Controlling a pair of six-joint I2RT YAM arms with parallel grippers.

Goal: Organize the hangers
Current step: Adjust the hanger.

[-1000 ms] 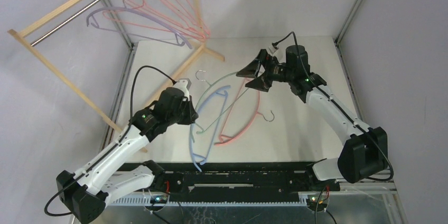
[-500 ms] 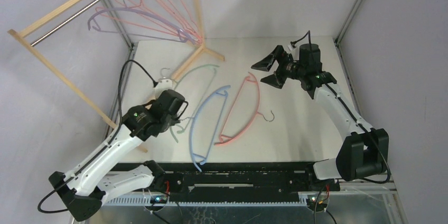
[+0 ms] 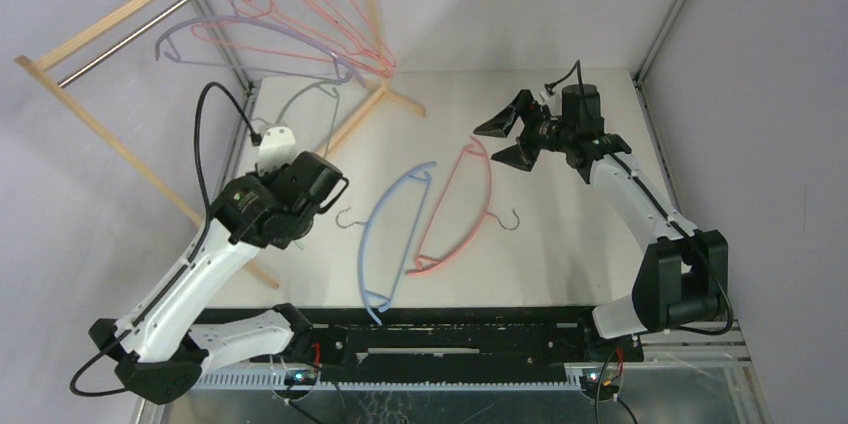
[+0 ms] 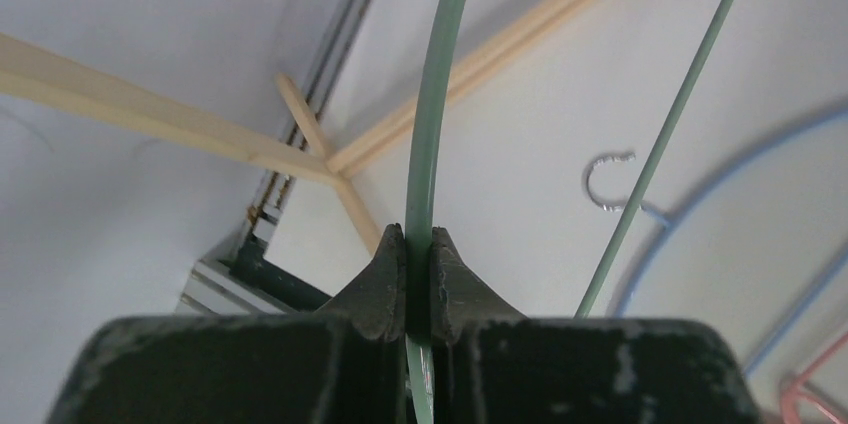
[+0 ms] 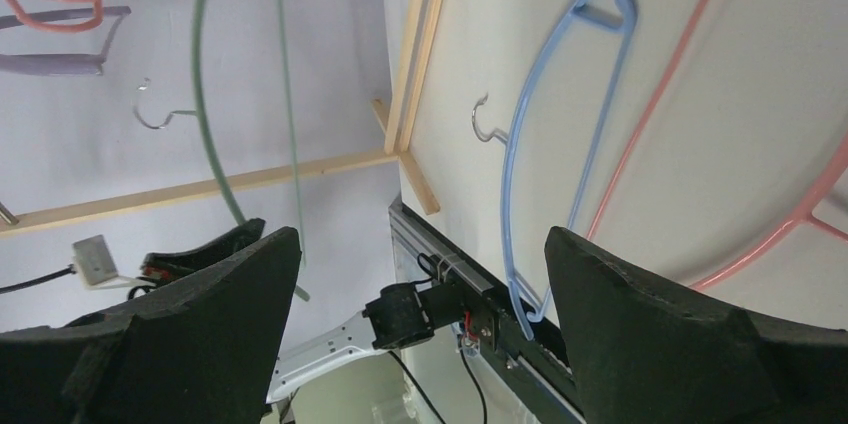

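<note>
At the far-left corner of the counter (image 3: 560, 244), a wooden rack (image 3: 100, 21) carries a lilac hanger (image 3: 215, 21) and pink wire hangers (image 3: 330, 14). Near the left edge, the left gripper (image 4: 418, 244) is clamped on a green hanger (image 4: 432, 94), held up off the counter. A blue hanger (image 3: 375, 214) and a pink hanger (image 3: 488, 199) lie side by side mid-counter. The right gripper (image 3: 488, 143) hangs wide open above the pink hanger's far end.

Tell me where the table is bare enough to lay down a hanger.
Bare tabletop lies right of the thick pink plastic hanger, up to the right arm, and along the far edge between the wooden rack foot and the open right gripper. The centre is crowded: the thick blue hanger lies beside the pink one.
</note>
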